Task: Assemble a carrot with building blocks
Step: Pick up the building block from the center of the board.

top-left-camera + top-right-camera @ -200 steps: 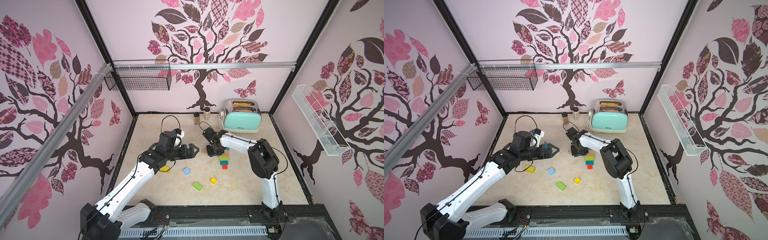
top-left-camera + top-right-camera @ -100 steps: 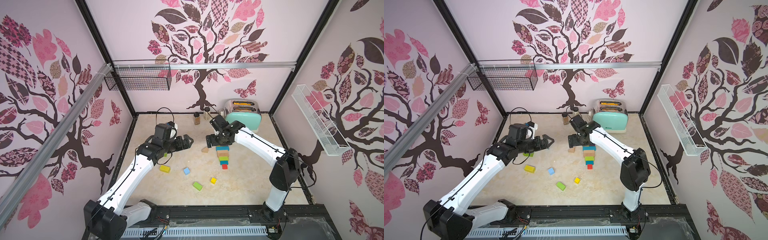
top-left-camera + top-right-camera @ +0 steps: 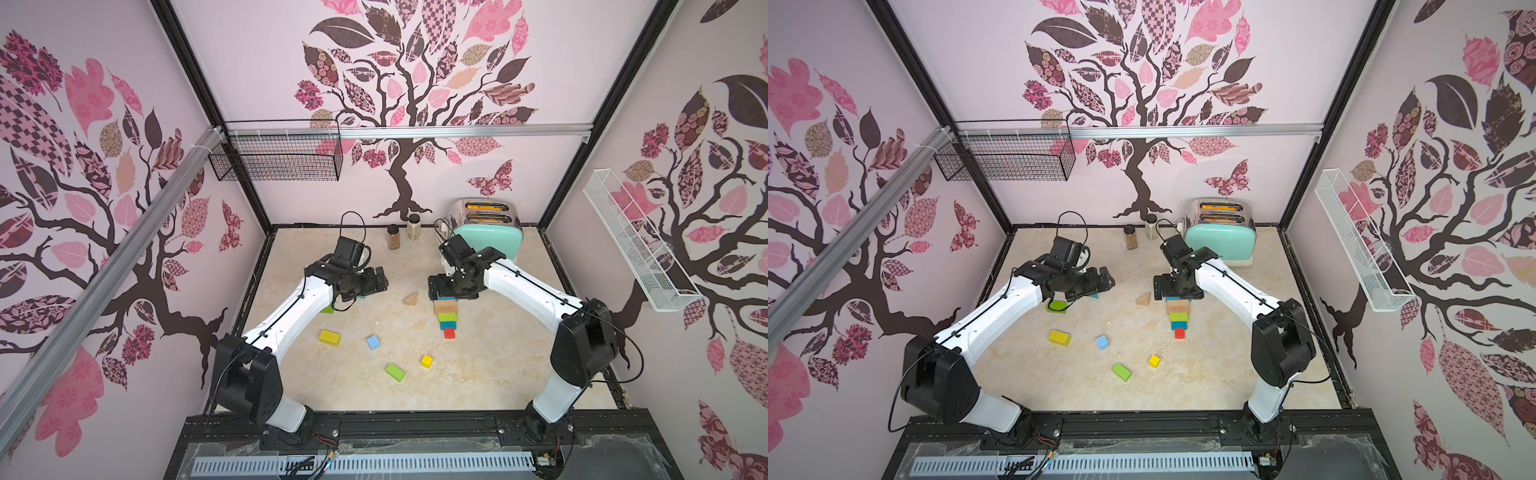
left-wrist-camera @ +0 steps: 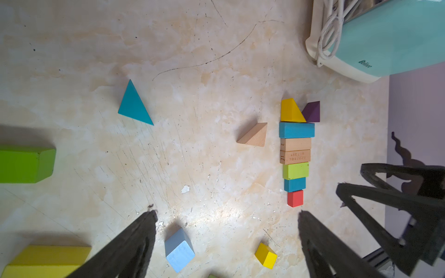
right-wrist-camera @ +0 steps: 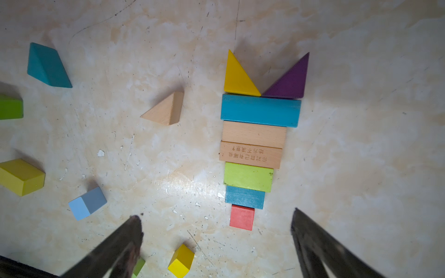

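Observation:
The carrot lies flat in the right wrist view as a tapering column: red cube (image 5: 242, 217), teal brick (image 5: 245, 197), green brick (image 5: 248, 177), two bare wood bricks (image 5: 252, 144), a long teal brick (image 5: 260, 110), then a yellow wedge (image 5: 237, 78) and a purple wedge (image 5: 290, 81) side by side. My right gripper (image 5: 215, 214) hangs open and empty above it, hiding the wedge end in both top views (image 3: 453, 291). My left gripper (image 4: 227, 213) is open and empty, off to the column's left (image 3: 380, 282). A bare wood wedge (image 3: 410, 299) lies between the grippers.
Loose blocks lie nearer the front: yellow brick (image 3: 329, 337), light blue cube (image 3: 373, 342), yellow cube (image 3: 427, 360), green brick (image 3: 395, 372). A teal wedge (image 4: 133, 106) and another green brick (image 3: 327, 309) sit under the left arm. A toaster (image 3: 486, 241) and two spice jars (image 3: 393, 237) stand at the back.
My right gripper has opened and lifted away from the wedge end of the column, its arm now stretched out. The left arm has drawn slightly toward the back.

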`<state>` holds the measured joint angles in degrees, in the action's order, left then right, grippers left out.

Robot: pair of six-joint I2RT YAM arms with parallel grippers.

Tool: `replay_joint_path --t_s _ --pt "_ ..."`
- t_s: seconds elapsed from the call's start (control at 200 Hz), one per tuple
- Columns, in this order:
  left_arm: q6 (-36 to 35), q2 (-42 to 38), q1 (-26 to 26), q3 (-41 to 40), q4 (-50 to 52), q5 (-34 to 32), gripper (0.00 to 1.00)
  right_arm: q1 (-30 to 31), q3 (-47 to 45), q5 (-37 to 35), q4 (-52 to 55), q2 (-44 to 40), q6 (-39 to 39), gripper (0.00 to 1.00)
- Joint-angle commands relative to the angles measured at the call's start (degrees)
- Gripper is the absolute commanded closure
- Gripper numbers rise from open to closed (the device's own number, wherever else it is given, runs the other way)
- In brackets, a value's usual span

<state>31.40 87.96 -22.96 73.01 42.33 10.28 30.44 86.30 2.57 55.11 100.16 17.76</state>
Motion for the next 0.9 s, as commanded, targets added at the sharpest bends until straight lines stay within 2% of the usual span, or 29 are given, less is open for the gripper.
replay_joint_path --t_s 0.0,0.165,0.26,0.37,0.43,0.52,0.685,0.77,0.895 --pt "-3.1 1.25 1.34 0.87 2.71 -0.11 0.1 -0.7 6.52 1.82 1.7 2.01 0.68 0.01" --pt "-0.64 1.76 1.87 -4.36 -2.45 -1.65 0.18 -0.8 7.29 0.52 2.5 1.7 -0.34 0.01" --pt "0.47 2.09 2.72 -4.34 -1.99 -5.87 0.11 -0.78 7.65 0.77 3.22 2.05 -0.94 0.01" --pt "2.8 2.95 6.4 -3.93 -0.91 -7.85 0.08 -0.81 7.21 1.41 2.42 2.81 -2.2 0.01" --pt "4.55 2.48 8.73 -3.7 0.87 -8.89 0.04 -0.79 9.49 2.11 4.86 4.06 -2.98 0.01" --pt "5.1 0.8 11.62 -5.25 -1.73 -11.49 0.02 -0.82 8.39 3.03 2.89 3.18 -3.92 0.01" --pt "-1.05 8.14 16.15 2.73 6.38 -12.44 0.02 -0.95 8.52 5.52 3.43 4.89 -3.67 0.01" --pt "-5.77 8.82 17.08 2.02 4.77 -12.25 0.02 -0.99 5.66 5.08 1.14 3.69 -3.64 0.01" --pt "-11.13 11.84 18.24 2.9 7.86 -11.17 0.02 -1.15 4.95 4.89 1.57 4.22 -4.04 0.01"
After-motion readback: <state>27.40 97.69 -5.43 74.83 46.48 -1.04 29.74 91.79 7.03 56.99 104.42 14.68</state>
